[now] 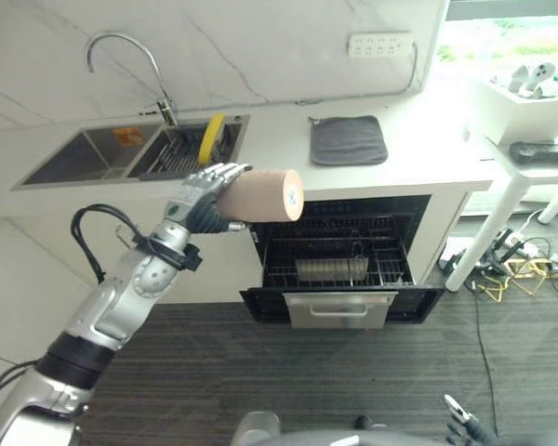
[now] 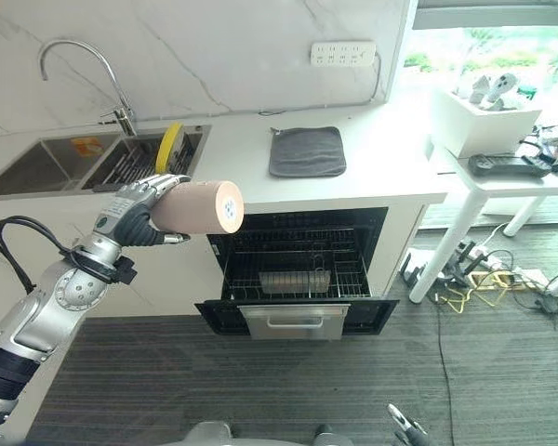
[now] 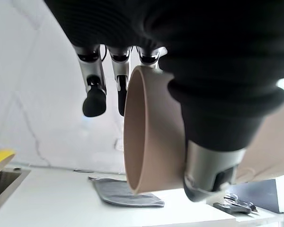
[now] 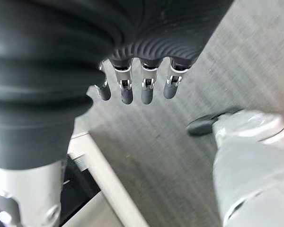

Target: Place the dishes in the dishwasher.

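Steel first, at the far left: a double sink (image 1: 84, 158) is let into the white counter (image 1: 418, 153), a curved tap (image 1: 130, 65) standing behind it, and in its right basin a yellow plate (image 1: 210, 137) stands on edge in a wire rack. Just in front of that basin, held out in the air above the floor, is the left hand (image 1: 203, 197) — its fingers and thumb curled round a beige cup (image 1: 262, 195), which lies on its side with its flat base turned toward the right. In the left wrist view the cup (image 3: 151, 142) sits between the thumb and the fingers (image 3: 94, 99), its wall against the palm. Further right on the counter lies a dark grey mat (image 1: 348, 140), flat and well apart from the sink. Below it the dishwasher (image 1: 339, 269) stands open under the counter, its wire rack (image 1: 335, 265) pulled partly out with a row of tines near the middle — the cup is up and to the left of it, not touching. At the lower right the right hand (image 4: 132, 85) hangs over grey carpet (image 4: 180, 156), fingers straight and loose, holding nothing. A white table (image 1: 525, 167) stands at the far right.
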Robot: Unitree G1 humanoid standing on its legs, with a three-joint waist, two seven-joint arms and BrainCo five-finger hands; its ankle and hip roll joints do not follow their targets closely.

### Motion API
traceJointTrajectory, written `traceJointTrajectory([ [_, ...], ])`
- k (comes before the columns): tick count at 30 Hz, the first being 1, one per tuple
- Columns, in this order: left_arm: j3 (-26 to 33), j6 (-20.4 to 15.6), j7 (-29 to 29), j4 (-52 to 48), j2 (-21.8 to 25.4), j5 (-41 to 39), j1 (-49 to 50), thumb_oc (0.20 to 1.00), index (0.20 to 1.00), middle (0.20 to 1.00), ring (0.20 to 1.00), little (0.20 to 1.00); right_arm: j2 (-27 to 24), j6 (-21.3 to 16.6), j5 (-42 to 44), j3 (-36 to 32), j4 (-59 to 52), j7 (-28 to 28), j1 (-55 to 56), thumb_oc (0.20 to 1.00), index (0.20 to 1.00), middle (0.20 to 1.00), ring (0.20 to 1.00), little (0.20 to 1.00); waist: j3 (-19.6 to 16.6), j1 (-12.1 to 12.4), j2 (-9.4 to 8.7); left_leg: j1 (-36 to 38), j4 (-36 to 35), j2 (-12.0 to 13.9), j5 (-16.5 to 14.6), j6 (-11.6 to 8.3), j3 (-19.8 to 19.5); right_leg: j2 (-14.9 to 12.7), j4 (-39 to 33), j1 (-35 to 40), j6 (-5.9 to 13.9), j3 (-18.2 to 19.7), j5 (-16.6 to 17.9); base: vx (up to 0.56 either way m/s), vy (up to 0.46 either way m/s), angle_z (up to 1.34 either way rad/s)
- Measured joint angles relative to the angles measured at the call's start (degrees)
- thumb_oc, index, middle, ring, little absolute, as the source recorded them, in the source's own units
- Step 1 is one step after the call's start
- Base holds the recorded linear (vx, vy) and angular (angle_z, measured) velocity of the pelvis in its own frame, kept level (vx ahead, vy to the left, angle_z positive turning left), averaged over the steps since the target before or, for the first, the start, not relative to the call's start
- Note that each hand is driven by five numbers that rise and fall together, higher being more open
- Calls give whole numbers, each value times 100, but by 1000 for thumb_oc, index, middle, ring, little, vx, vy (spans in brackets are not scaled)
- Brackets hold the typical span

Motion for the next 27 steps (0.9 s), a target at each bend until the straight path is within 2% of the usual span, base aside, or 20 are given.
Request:
traceJointTrajectory([
  [1, 1, -30, -1, 52, 16, 8, 5, 200, 200, 200, 200, 200, 83, -9, -4, 29, -41, -7, -37, 1000, 1000, 1000, 1000, 1000, -9, 116, -37, 11, 206, -20, -13, 17, -13, -61, 27, -8, -26, -15, 24, 192, 153, -77],
  [2, 7, -46, -6, 47, 58, 18, 33, 200, 200, 200, 200, 200, 148, -72, -3, 87, -120, -65, -32, 1000, 1000, 1000, 1000, 1000, -11, 217, -82, 6, 770, -126, -128, 198, -16, -152, 86, -46, -20, 45, 25, 215, 81, -104],
  [3, 7, -80, -28, 51, 92, 32, 80, 200, 200, 200, 200, 200, 172, -159, -6, 248, -251, -95, -4, 1000, 1000, 1000, 1000, 1000, -37, 245, -107, -6, 1455, -284, -404, 611, -6, -276, 403, -150, 96, 100, -44, 177, -30, -80],
  [4, 12, -105, -50, 42, 180, 50, 14, 200, 200, 200, 200, 200, 119, -192, -11, 445, -410, -114, 133, 1000, 1000, 1000, 1000, 1000, -198, 113, 190, 302, 1190, -218, -760, 870, -190, -169, 1366, -575, 445, 31, -140, 202, -143, -48],
  [5, -71, -140, 21, 328, 422, 24, -43, 200, 200, 200, 200, 200, 362, -150, -14, 446, -570, -185, 153, 1000, 1000, 1000, 1000, 1000, -80, 44, -50, 482, 1005, -421, -711, 858, -168, -540, 2777, -1340, 461, 423, -623, 161, -302, -11],
  [6, -159, -94, 18, 523, 642, 15, -39, 200, 200, 200, 200, 200, 447, -135, -9, 443, -566, -203, 230, 1000, 1000, 1000, 1000, 1000, -69, 1, -155, 495, 941, -462, -667, 801, -179, -735, 2963, -1696, 491, 569, -604, 126, -318, 2],
  [7, -203, 48, 21, 552, 869, 0, -68, 200, 200, 200, 200, 200, 498, -123, -24, 396, -449, -214, 241, 1000, 1000, 1000, 1000, 1000, -74, 13, -266, 499, 866, -510, -645, 747, -200, -1090, 2031, -1721, 776, 483, -413, 106, -348, 17],
  [8, -205, 167, 50, 538, 957, -5, -152, 200, 200, 200, 200, 200, 501, -123, -72, 324, -356, -218, 197, 1000, 1000, 1000, 1000, 1000, -56, 20, -359, 475, 840, -573, -656, 766, -184, -1358, 1190, -1660, 984, 455, -1, 124, -316, 16],
  [9, -201, 261, 122, 505, 1001, -12, -128, 200, 200, 200, 200, 200, 533, -127, -114, 163, -231, -244, 95, 1000, 1000, 1000, 1000, 1000, -38, 67, -388, 473, 858, -583, -681, 798, -196, -1587, 540, -1575, 999, 462, 441, 112, -268, 6],
  [10, 141, 213, 192, 313, 972, -12, 447, 200, 200, 200, 200, 200, 631, -111, -106, 202, -334, -263, -14, 1000, 1000, 1000, 1000, 1000, -22, 137, -324, 720, 700, -355, -655, 783, -203, -1475, 551, -1422, 1006, 367, 618, 95, -204, 14],
  [11, 280, 210, 194, 177, 875, -14, 600, 200, 200, 200, 200, 200, 663, -115, -104, 219, -484, -257, 61, 1000, 1000, 1000, 1000, 1000, -33, 182, -342, 819, 548, -259, -626, 730, -292, -1323, 644, -1234, 1016, 230, 618, 57, -117, 41],
  [12, 433, 215, 157, -60, 757, -8, 641, 200, 200, 200, 200, 200, 667, -120, -84, 219, -497, -269, 99, 1000, 1000, 1000, 1000, 1000, -60, 260, -508, 908, 373, -211, -580, 599, -355, -1062, 442, -765, 955, 42, 822, 67, -138, 49],
  [13, 548, 236, 53, -295, 558, -3, 646, 200, 200, 200, 200, 200, 564, -142, 10, 208, -526, -295, 50, 1000, 1000, 1000, 1000, 1000, -70, 410, -547, 972, 285, -109, -604, 470, -314, -867, -45, -410, 840, -229, 868, 65, -85, 51],
  [15, 429, 254, -96, -598, 415, -5, 426, 200, 200, 200, 200, 200, 433, -163, 147, 192, -675, -325, 17, 1000, 1000, 1000, 1000, 1000, -69, 270, -307, 1113, 75, 197, -484, 255, -119, -563, -304, -125, 697, -411, 885, 62, -2, 31],
  [17, 133, 261, -149, -633, 406, -6, -69, 200, 200, 200, 200, 200, 371, -154, 237, 192, -664, -328, -19, 1000, 1000, 1000, 1000, 1000, -94, 128, -135, 1369, -263, 444, -407, 142, 149, -330, -304, -3, 577, -443, 790, 45, 68, 3],
  [19, 117, 351, -172, -630, 403, -9, -209, 200, 200, 200, 200, 200, 381, -146, 236, 189, -641, -316, -43, 1000, 1000, 1000, 1000, 1000, -109, -97, -66, 1454, -424, 478, -318, 119, 176, -286, -305, 1, 566, -424, 768, 41, 69, -12],
  [23, 116, 418, -206, -612, 403, -19, -137, 200, 200, 200, 200, 200, 479, -134, 227, 192, -546, -309, 259, 1000, 1000, 1000, 1000, 1000, -168, -88, -9, 1502, -541, 471, -216, 122, 153, -285, -305, 9, 562, -423, 767, 39, 38, 4],
  [27, -55, 409, -255, -542, 357, -30, -98, 200, 200, 200, 200, 200, 446, -172, 273, 193, -612, -237, 291, 1000, 1000, 1000, 1000, 1000, -324, -94, 159, 1512, -541, 475, -203, 128, 152, -284, -305, 23, 561, -421, 768, 0, -8, 0],
])
